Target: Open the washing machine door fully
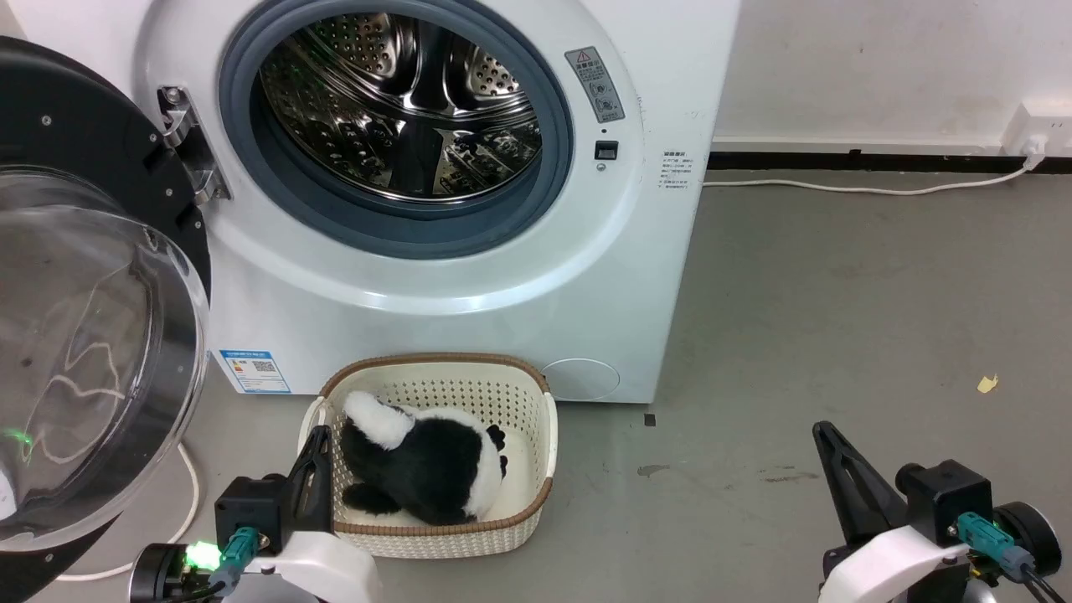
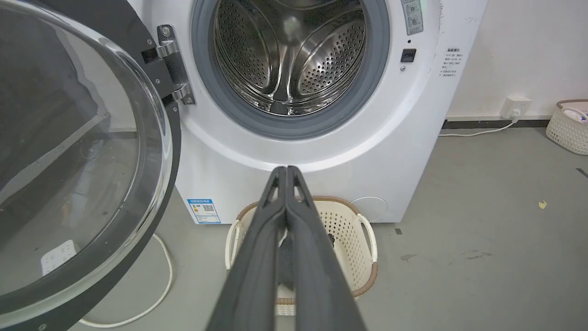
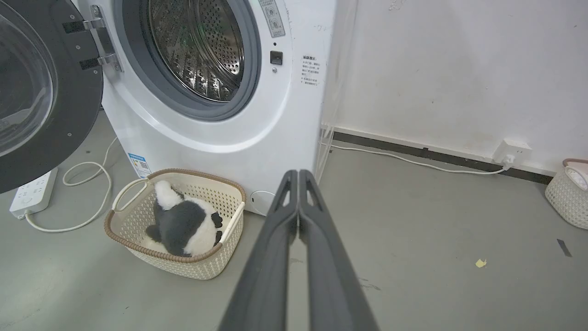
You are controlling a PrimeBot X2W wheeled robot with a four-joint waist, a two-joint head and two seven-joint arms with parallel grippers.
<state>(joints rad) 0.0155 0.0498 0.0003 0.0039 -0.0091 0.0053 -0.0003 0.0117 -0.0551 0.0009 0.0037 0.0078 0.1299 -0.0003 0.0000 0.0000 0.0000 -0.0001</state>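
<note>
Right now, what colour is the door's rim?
Black: the washing machine door rim, best in right wrist view.

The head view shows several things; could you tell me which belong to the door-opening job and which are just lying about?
Job: washing machine door, washing machine.
Lying about: basket, plush panda, white cable, yellow scrap.
</note>
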